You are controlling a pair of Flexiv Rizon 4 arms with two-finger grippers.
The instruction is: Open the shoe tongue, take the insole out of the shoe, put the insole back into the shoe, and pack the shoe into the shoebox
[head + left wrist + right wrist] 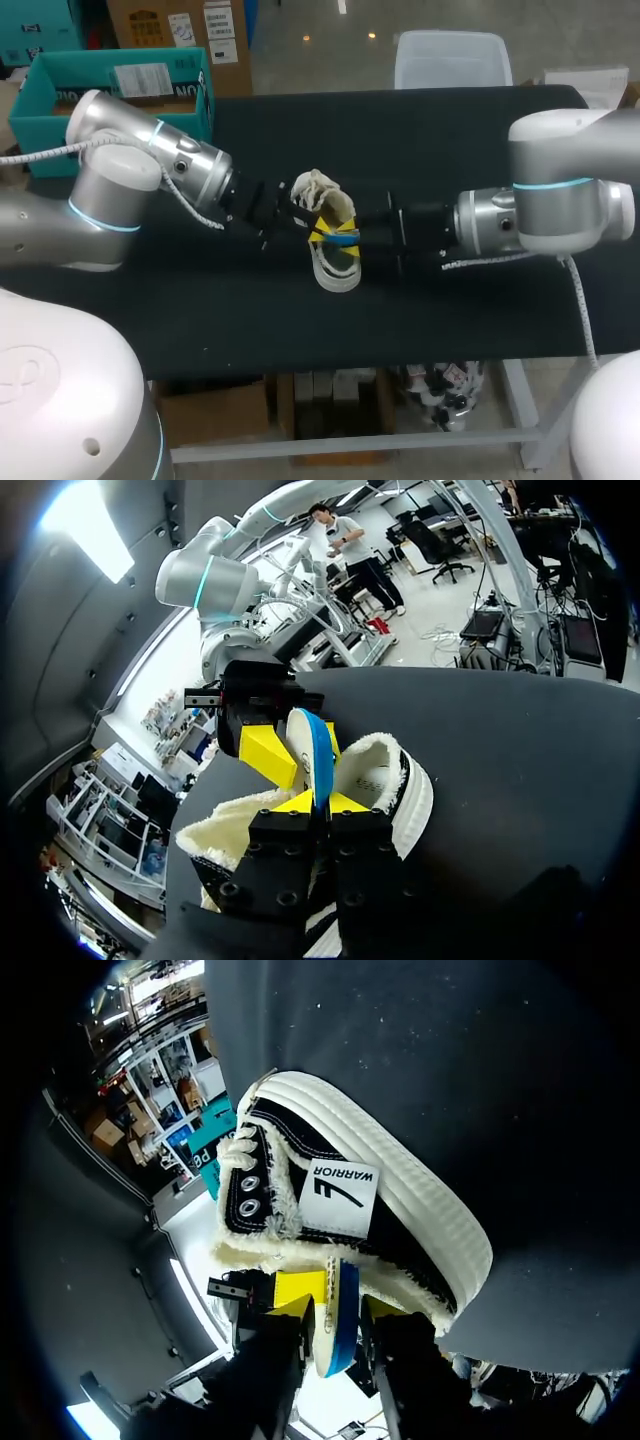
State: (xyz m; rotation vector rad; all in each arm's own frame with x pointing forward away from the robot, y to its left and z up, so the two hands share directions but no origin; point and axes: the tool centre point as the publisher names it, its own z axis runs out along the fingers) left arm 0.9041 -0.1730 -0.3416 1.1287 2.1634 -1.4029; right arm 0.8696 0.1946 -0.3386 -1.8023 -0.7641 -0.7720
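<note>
A black canvas shoe point(335, 272) with a white sole and cream fleece lining stands on its sole mid-table. A thin insole point(318, 750), blue on one face and white on the other, sticks out of the shoe's mouth point(380, 775). My left gripper point(322, 802) comes in from the left and is shut on the insole's edge. From the right, my right gripper point(335, 1310) straddles the same insole point(340, 1325), its fingers slightly apart from it, open. In the head view both sets of yellow tips meet at the shoe's opening, left gripper point(314, 226) and right gripper point(338, 240).
A teal open box point(110, 95) stands at the back left corner, behind my left arm. The black tabletop point(450, 150) lies bare around the shoe, in front of it and toward the back right.
</note>
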